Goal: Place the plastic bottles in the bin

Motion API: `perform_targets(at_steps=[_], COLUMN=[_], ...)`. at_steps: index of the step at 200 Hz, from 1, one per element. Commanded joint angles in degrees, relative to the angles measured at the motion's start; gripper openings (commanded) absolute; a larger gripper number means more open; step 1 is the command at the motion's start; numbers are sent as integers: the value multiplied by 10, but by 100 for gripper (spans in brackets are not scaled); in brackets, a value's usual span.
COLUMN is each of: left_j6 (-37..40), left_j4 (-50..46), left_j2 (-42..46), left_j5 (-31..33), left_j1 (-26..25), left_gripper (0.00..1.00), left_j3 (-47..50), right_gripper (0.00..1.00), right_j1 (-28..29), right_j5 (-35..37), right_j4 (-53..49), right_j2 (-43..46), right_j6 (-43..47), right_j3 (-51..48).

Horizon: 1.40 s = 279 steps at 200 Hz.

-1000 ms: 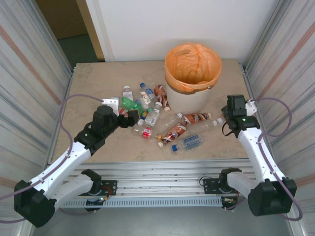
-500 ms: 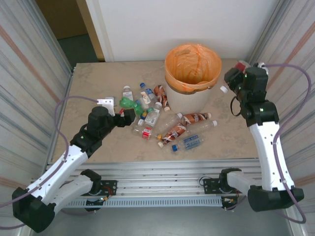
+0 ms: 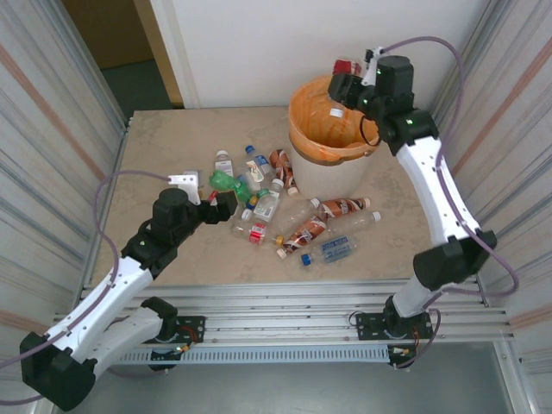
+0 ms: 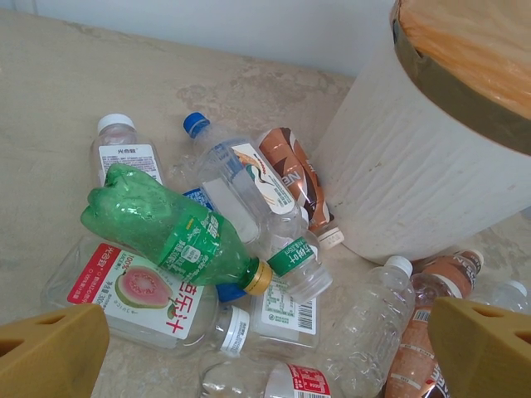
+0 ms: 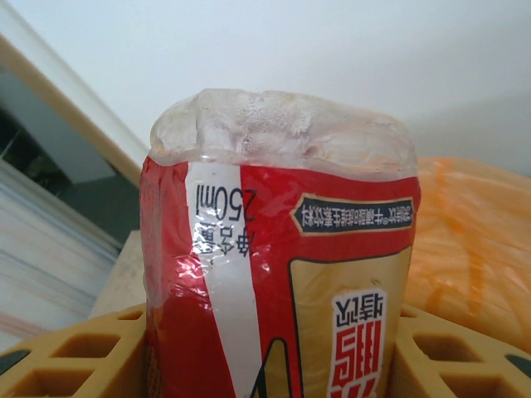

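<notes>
Over the far rim of the bin (image 3: 297,129), the right gripper (image 3: 343,86) clamps one red-labelled bottle (image 5: 282,274), long axis near vertical (cap apparently downward), with the bin's mouth directly beneath. Nearer the heap, the left gripper (image 3: 226,203) stands wide open, one green bottle (image 4: 170,228) straight ahead. Count: one bin, roughly twelve bottles (image 3: 304,233) on the surface (image 3: 164,147).

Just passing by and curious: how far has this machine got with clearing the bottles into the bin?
Early days, it seems. Whether any bottle already lies inside the bin I cannot tell. In hand: the right pincer holds a red-labelled bottle over the bin. Left to do: about a dozen bottles lie on the table beside the bin, and the left pincer hovers open by them.
</notes>
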<state>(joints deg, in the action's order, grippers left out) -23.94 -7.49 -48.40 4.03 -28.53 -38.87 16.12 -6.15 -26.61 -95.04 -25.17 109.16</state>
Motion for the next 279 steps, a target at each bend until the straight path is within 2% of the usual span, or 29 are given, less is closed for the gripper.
perform_targets(at_steps=[1, 29, 85, 137, 174, 225, 279], left_j6=[-9, -11, -9, -8, -6, -2, -2], left_j4=[-1, -4, -3, -1, -1, 0, 3], left_j2=[13, 18, 13, 9, 9, 5, 5], left_j5=[-6, -2, 5, 6, 7, 7, 6], left_j1=[4, 4, 5, 5, 5, 6, 6], left_gripper=[99, 99, 99, 99, 99, 99, 99], left_j3=[5, 6, 8, 8, 8, 5, 6], right_gripper=[43, 44, 50, 69, 82, 84, 94], right_j1=[6, 16, 25, 27, 28, 28, 29], right_j5=[-33, -33, -49, -64, -73, -57, 18], right_j4=[-15, -41, -42, -54, -52, -67, -124], right_j2=[-50, -101, -121, -130, -117, -81, -15], right_j6=[50, 63, 48, 42, 36, 31, 26], right_j3=[53, 82, 35, 22, 22, 24, 17])
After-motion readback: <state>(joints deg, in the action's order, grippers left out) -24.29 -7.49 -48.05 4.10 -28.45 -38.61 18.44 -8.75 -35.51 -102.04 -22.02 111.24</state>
